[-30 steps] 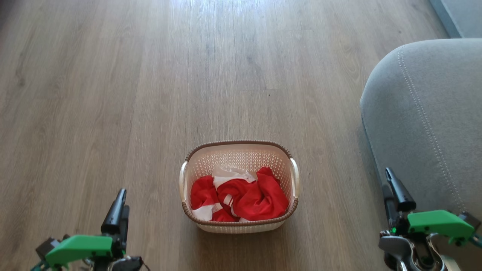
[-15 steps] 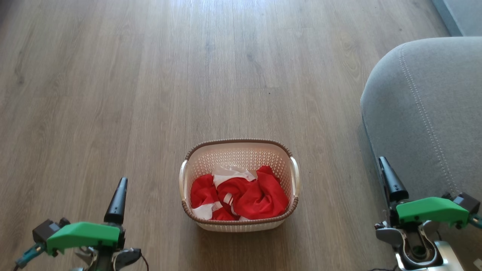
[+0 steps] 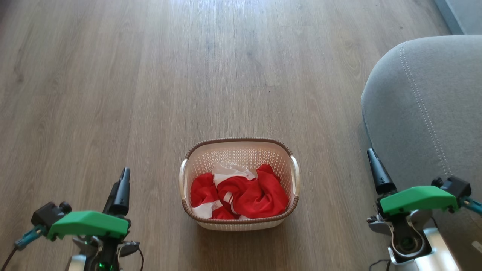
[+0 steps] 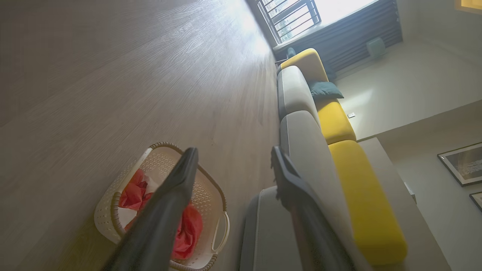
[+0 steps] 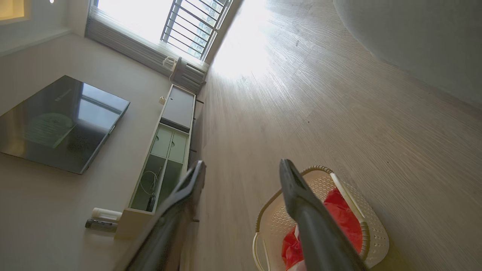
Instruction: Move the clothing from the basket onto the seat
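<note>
The cream basket (image 3: 295, 177) stands on the wood floor in the middle of the head view. Crumpled in it lies the red and white clothing (image 3: 248, 195). The grey seat (image 3: 425, 105) fills the right side, a short gap from the basket. My left gripper (image 3: 124, 176) hovers left of the basket, and my right gripper (image 3: 372, 157) hovers between basket and seat. In the wrist views my left gripper (image 4: 233, 152) and right gripper (image 5: 243, 165) are open, holding nothing. Past them show the basket (image 4: 107, 222) (image 5: 372, 229), the clothing (image 4: 188, 229) (image 5: 339, 214) and the seat (image 4: 263, 229) (image 5: 414, 45).
Bare wood floor (image 3: 150, 75) stretches ahead and to the left of the basket. The seat belongs to a long sofa with yellow back cushions (image 4: 361, 195). Across the room are a low cabinet (image 5: 165, 150), a dark screen (image 5: 56, 120) and a barred window (image 5: 188, 22).
Both grippers have moved forward, higher in the head view, the right one drifting slightly toward the basket. The whole picture shifted a little; basket and clothing lie as before.
</note>
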